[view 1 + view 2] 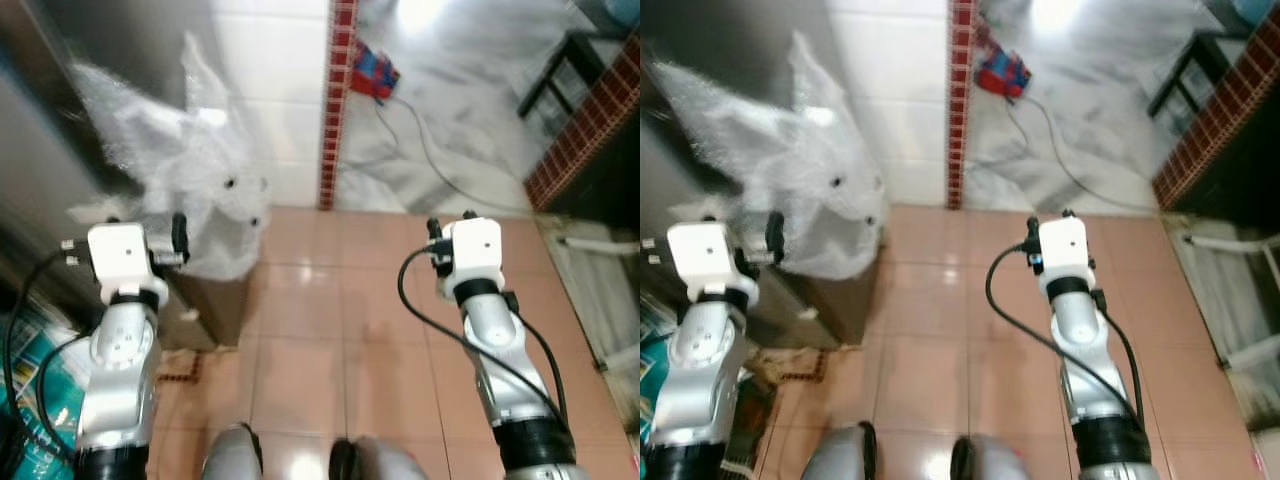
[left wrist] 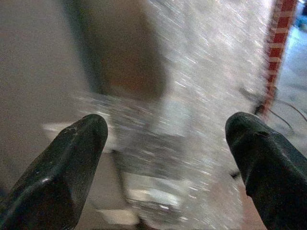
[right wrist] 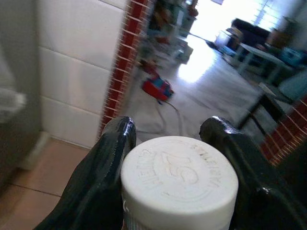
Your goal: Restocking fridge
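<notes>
My right gripper (image 3: pixel 167 127) is shut on a bottle with a white embossed cap (image 3: pixel 178 179); the cap sits between both black fingers (image 3: pixel 108 163). In the left eye view that gripper (image 1: pixel 452 226) is held over the pink tiled floor, to the right. My left gripper (image 2: pixel 168 139) is open with nothing between its fingers, facing crumpled bubble wrap (image 2: pixel 211 86) and a grey steel fridge side (image 2: pixel 38 62). From the head it (image 1: pixel 179 240) hovers beside the bubble wrap (image 1: pixel 190 170), with the fridge (image 1: pixel 40 150) at far left.
The bubble wrap hangs against the fridge. A red brick-tiled strip (image 1: pixel 338 100) edges the white wall. Beyond lie a marble floor with a red toy (image 1: pixel 373 72), a cable (image 1: pixel 430 160) and a black stool (image 1: pixel 560 70). A brick wall (image 1: pixel 590 130) stands right; teal packaging (image 1: pixel 40 370) lies lower left.
</notes>
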`<state>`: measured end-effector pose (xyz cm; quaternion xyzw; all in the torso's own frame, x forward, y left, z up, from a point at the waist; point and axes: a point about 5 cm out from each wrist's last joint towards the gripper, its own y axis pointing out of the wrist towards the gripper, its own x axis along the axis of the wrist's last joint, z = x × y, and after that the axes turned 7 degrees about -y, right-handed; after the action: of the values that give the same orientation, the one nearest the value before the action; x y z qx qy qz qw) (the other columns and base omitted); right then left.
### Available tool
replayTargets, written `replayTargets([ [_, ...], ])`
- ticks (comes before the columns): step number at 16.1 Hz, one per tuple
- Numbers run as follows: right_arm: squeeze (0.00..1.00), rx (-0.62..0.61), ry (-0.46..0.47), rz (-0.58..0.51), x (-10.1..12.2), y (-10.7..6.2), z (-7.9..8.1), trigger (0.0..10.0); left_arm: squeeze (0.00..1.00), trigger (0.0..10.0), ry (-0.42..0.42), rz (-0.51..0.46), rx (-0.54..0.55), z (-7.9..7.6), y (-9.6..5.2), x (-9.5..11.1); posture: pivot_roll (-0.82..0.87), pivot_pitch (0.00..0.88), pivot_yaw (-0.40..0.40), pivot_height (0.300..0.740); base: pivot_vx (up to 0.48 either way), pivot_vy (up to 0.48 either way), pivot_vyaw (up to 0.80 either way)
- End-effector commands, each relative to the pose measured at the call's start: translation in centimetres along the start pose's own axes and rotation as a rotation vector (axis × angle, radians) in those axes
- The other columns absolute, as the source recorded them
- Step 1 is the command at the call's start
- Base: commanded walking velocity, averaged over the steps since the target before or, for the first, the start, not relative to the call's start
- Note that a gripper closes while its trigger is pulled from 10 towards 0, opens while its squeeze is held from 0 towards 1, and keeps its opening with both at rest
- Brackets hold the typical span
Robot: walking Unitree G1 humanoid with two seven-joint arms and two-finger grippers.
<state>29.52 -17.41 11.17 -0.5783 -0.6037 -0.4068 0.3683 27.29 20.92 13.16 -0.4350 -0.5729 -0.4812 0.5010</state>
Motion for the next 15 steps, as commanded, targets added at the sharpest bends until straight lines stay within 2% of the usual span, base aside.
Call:
replayTargets([
  [1,0.0,0.005,0.003,-0.052,1.0,0.1,0.0,10.0,0.0,10.0,0.022,0.011,0.018,0.9,0.2,-0.3,0.07,0.12,-0.009,0.74,0.0,0.0,0.79],
  [2,0.0,0.005,0.003,-0.051,1.0,0.1,0.0,10.0,0.0,10.0,0.024,0.01,0.004,0.9,0.4,-0.2,0.06,0.12,-0.011,0.74,0.0,0.0,0.66],
  [6,0.0,0.004,0.013,-0.05,1.0,0.1,-0.1,10.0,0.0,10.0,0.042,0.009,-0.102,0.2,2.0,0.2,0.05,0.126,-0.015,0.74,0.0,0.0,0.0],
  [7,0.0,0.005,0.013,-0.051,1.0,0.1,-0.2,10.0,0.0,10.0,0.03,0.012,-0.106,0.2,2.3,0.3,0.05,0.129,-0.017,0.74,0.0,0.0,0.0],
  [9,0.0,0.013,0.022,-0.05,1.0,0.0,-0.2,10.0,0.0,10.0,-0.07,0.045,-0.138,-0.3,3.1,0.1,0.04,0.135,-0.025,0.74,0.0,0.0,0.0],
  [10,0.0,0.017,0.026,-0.051,1.0,-0.1,-0.2,10.0,0.0,10.0,-0.09,0.04,-0.191,-0.7,3.5,0.3,0.04,0.139,-0.028,0.74,0.0,0.0,0.0],
  [12,0.0,0.022,0.025,-0.052,1.0,-0.2,-0.3,10.0,0.0,10.0,-0.079,0.02,-0.203,-1.2,4.2,0.6,0.02,0.145,-0.032,0.74,0.0,0.0,0.0],
  [15,0.0,0.039,0.023,-0.047,1.1,-0.5,-0.5,10.0,0.0,10.0,-0.127,0.013,-0.219,-2.3,5.1,0.7,0.0,0.158,-0.049,0.74,0.0,0.0,0.0],
])
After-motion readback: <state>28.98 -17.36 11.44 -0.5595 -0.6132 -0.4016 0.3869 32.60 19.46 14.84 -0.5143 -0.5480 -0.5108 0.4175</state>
